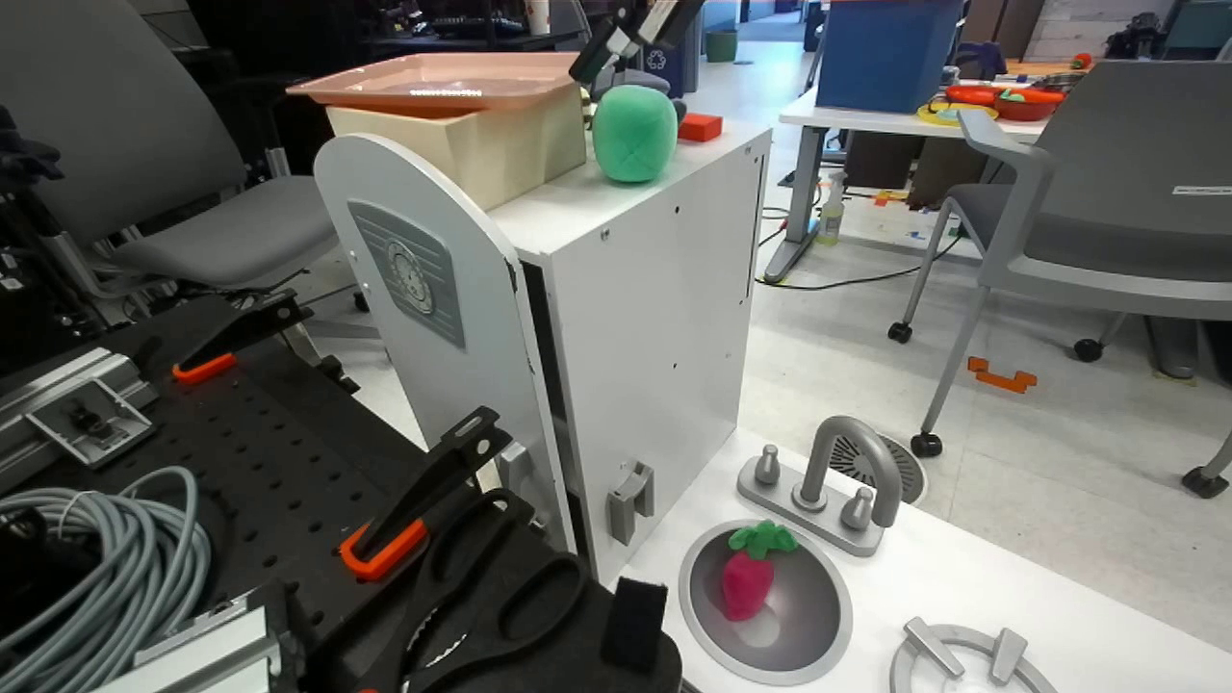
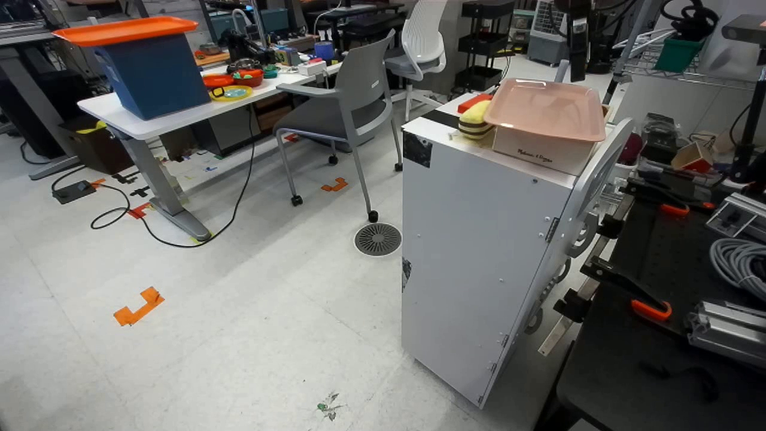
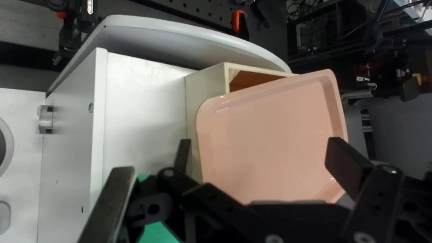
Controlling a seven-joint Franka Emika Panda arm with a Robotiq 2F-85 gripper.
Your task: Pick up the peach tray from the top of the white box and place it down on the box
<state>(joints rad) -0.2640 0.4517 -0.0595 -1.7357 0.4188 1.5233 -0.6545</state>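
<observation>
Peach tray (image 3: pixel 270 145) lies, as you can see, across a pale wooden box (image 1: pixel 534 144), turned askew so the wrist view shows you part of that box's hollow along the side nearest the rounded panel (image 1: pixel 481 395). The wooden box stands on top of the white box (image 1: pixel 664 289), at the corner beside that panel, on the side away from the sink (image 1: pixel 808 616). Your gripper (image 3: pixel 248 165) hangs by the tray, its fingers spread wide; whether one brushes the rim, you cannot tell. Near the white box's sink-side edge you have a green round object (image 1: pixel 635 133), with a red block (image 1: pixel 700 127) farther from the panel, and by the opposite edge, in an exterior view, a striped yellow toy (image 2: pixel 476 120) just beside the wooden box
</observation>
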